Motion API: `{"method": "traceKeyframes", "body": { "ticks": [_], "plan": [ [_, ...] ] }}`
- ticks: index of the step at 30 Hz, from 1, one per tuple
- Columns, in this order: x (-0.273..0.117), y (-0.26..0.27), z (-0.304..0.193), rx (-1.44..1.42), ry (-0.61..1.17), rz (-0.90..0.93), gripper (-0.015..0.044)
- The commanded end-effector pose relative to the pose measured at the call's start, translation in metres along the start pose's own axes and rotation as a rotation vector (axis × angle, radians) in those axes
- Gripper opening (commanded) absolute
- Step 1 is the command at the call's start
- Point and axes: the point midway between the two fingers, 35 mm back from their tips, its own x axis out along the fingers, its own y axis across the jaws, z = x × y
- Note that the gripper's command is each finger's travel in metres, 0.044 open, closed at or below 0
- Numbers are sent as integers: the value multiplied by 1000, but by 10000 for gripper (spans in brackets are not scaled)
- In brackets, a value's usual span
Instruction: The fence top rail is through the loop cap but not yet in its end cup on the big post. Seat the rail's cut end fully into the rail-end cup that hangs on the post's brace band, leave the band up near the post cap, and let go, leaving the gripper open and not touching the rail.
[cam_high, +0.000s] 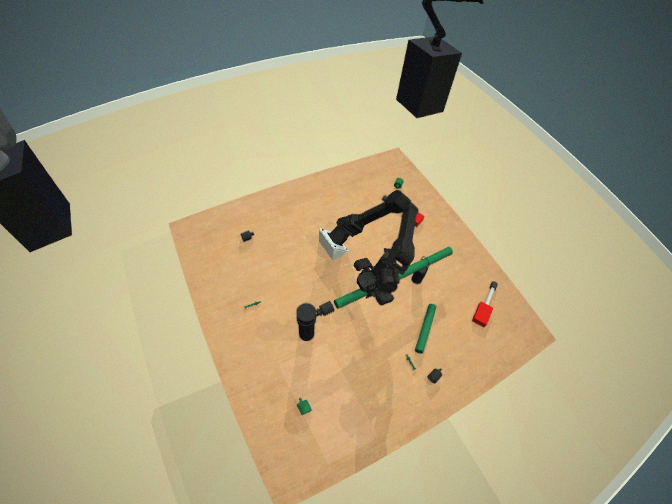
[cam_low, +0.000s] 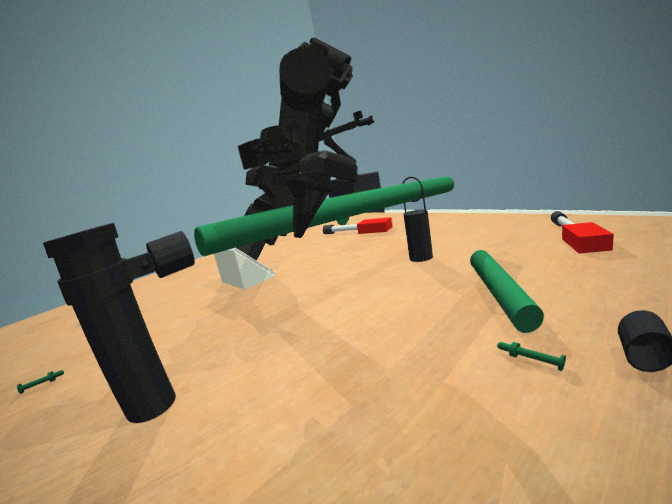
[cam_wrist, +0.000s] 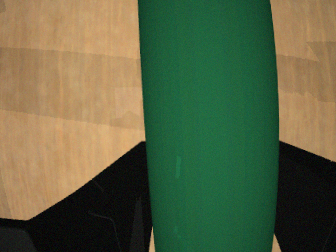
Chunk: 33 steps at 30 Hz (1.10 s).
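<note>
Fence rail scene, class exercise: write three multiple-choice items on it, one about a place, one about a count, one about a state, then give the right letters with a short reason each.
1. Where is the cut end of the long green rail?
A. Seated inside the rail-end cup
B. Just short of the rail-end cup, outside it
C. Lying on the floor

2. How many red blocks with a handle are in the exterior view?
A. One
B. Two
C. Four

3. What is the gripper doing?
A. Open, away from the rail
B. Shut on nothing
C. Shut on the rail

Answers:
1 B: in the exterior view the rail's end face shows fully beside the cup's mouth.
2 B: one block lies behind the rail, another at far right.
3 C: the fingers straddle the rail, which is held off the floor.
</note>
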Motion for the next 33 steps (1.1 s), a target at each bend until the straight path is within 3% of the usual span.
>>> {"method": "traceKeyframes", "body": {
  "ticks": [1, 33],
  "plan": [
    [-1, -2, 5, 6, -12, 5, 0],
    [8, -2, 21, 1, 2, 1, 0]
  ]
}}
